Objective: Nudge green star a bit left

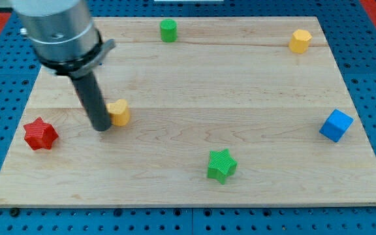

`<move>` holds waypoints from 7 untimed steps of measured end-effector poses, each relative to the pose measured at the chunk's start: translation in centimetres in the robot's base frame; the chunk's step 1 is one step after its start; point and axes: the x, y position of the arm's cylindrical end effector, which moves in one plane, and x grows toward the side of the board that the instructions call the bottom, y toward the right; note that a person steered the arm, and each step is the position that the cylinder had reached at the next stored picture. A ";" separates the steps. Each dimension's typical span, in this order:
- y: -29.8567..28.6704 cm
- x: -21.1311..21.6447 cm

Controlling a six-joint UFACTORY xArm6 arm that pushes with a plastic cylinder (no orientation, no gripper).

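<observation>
Wooden board (188,78) holds six blocks. My tip (101,128), a bare rod gripping nothing, touches yellow block (119,112), well left of green star (221,165).

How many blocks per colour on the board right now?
Green: 2 (green star, green cylinder)
Yellow: 2 (yellow block beside my tip, yellow block at the view's top right)
Red: 1 (red star)
Blue: 1 (blue cube)
Total: 6
</observation>
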 end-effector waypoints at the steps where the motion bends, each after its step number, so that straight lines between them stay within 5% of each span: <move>1: 4.3 -1.6; 3: 19.3 3.0; 7: 24.9 3.5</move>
